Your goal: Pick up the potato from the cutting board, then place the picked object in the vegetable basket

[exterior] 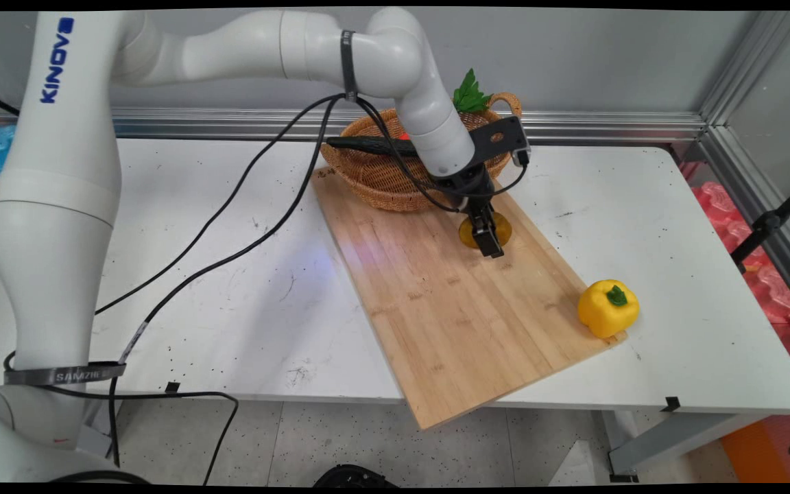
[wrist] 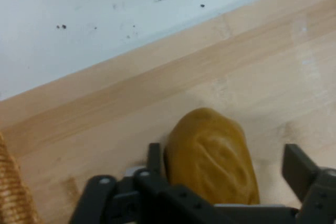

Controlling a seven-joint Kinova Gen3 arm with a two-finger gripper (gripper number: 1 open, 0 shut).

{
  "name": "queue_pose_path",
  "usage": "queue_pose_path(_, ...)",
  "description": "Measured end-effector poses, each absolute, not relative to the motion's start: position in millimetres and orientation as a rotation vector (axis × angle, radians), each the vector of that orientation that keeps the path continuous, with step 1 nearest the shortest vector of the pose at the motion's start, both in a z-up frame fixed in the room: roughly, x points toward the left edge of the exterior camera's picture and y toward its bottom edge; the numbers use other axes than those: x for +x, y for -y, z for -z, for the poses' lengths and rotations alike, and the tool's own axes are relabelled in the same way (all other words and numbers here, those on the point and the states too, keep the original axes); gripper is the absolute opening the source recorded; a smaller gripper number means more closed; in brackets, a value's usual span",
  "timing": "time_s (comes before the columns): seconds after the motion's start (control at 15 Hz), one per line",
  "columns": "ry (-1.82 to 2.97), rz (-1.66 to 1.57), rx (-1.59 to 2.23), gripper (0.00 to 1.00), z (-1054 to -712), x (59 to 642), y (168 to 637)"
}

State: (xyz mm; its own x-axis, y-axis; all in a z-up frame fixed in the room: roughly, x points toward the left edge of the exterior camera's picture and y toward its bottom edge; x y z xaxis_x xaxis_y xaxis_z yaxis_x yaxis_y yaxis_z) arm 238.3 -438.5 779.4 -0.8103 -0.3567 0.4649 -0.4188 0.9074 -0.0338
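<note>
Your gripper [wrist: 223, 169] is down at the cutting board [exterior: 450, 309], jaws spread either side of the brown potato-like lump [wrist: 212, 156] without clamping it, with the yellow pepper [exterior: 607, 307] at the board's corner and the wicker basket [exterior: 381, 175] beyond.

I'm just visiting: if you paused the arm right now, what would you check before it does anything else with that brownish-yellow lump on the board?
1. Black two-finger gripper open: ok.
2. Brownish-yellow potato-like lump between the fingers: ok, one finger beside it, the other apart.
3. Lump resting on the bamboo cutting board: ok.
4. Wicker basket away from the gripper: ok, close behind.
5. Yellow bell pepper out of the way: ok, at the board's near right corner.
6. Firm grip: not ok, nothing clamped yet.
</note>
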Motion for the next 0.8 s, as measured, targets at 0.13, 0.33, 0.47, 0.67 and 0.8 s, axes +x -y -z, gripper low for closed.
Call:
queue_pose_path(0.13, 2.612, -0.186, 0.556, 0.0, -780, 238, 441)
queue_pose_path(0.33, 2.614, -0.184, 0.539, 0.0, -787, 242, 442)
queue_pose_path(0.47, 2.614, -0.181, 0.527, 0.0, -797, 248, 439)
queue_pose_path(0.67, 2.605, -0.182, 0.51, 0.0, -820, 257, 433)
queue_pose_path(0.8, 2.588, -0.186, 0.502, 0.0, -844, 264, 427)
